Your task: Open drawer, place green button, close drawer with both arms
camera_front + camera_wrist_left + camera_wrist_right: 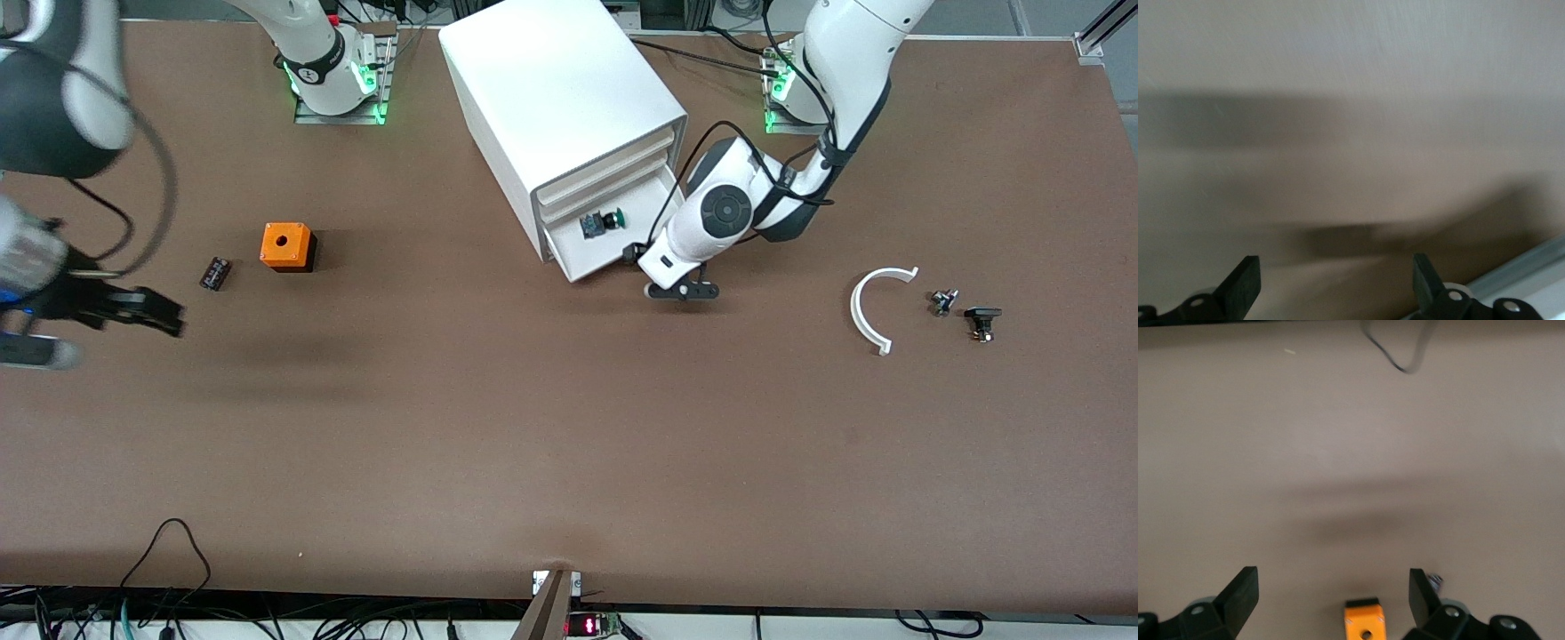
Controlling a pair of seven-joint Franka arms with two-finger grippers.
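White drawer (pixel 876 307) near open left pincer (pixel 683 291); right pincer (pixel 147 311) wide by orange box (pixel 286 246).

Front view evenly lit from overhead, no glare on the brown table (pixel 569 444); soft shadows fall beside the orange box (pixel 287 245) and under the right arm (pixel 53 133), which is motion-blurred at the frame edge. Both wrist views dimmer and soft, washed-out tabletop with broad diffuse shadow bands; left wrist view the blurrier
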